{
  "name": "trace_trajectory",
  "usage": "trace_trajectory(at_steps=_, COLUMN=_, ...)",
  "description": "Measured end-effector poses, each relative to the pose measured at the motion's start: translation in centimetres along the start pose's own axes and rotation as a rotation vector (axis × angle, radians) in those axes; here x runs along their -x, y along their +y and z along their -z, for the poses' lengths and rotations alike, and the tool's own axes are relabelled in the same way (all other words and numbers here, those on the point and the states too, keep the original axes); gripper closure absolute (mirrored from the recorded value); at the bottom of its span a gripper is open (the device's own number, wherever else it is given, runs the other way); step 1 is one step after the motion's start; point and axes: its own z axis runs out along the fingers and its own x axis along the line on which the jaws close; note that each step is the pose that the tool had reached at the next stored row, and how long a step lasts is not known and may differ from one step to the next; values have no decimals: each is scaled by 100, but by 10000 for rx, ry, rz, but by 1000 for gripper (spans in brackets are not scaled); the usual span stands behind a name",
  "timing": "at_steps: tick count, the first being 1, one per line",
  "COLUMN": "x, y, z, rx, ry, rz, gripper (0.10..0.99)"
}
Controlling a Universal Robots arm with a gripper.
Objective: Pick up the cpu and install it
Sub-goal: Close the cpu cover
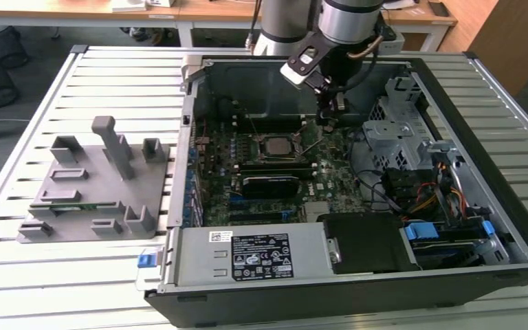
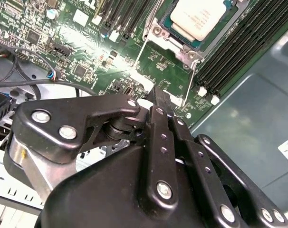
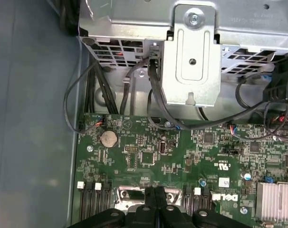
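The cpu [image 1: 278,146], a square chip with a silver top, lies in the motherboard socket inside the open computer case [image 1: 511,227]. The second wrist view shows the cpu [image 2: 198,19] framed by the metal socket bracket, with thin wire levers [image 2: 139,52] running beside it. My gripper [image 1: 326,125] hangs just to the exterior view's right of the socket, low over the board. Its black fingers [image 2: 159,102] are pressed together with nothing between them. Their tip is beside the socket's edge near a wire lever. In the first wrist view the gripper [image 3: 156,192] points at the green motherboard [image 3: 148,156].
A grey plastic fixture [image 1: 99,185] stands on the slatted table at the exterior view's left. Inside the case are a black heatsink block [image 1: 269,184], memory slots [image 2: 248,42], a power supply [image 1: 245,256], a metal drive cage [image 1: 401,130] and loose cables [image 3: 87,95].
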Motion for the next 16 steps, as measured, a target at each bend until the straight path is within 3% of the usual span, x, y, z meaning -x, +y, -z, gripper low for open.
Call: trace_trajectory(at_steps=16, x=-25, y=158, z=-72, rx=-2, ry=-32, rz=2, gripper=980)
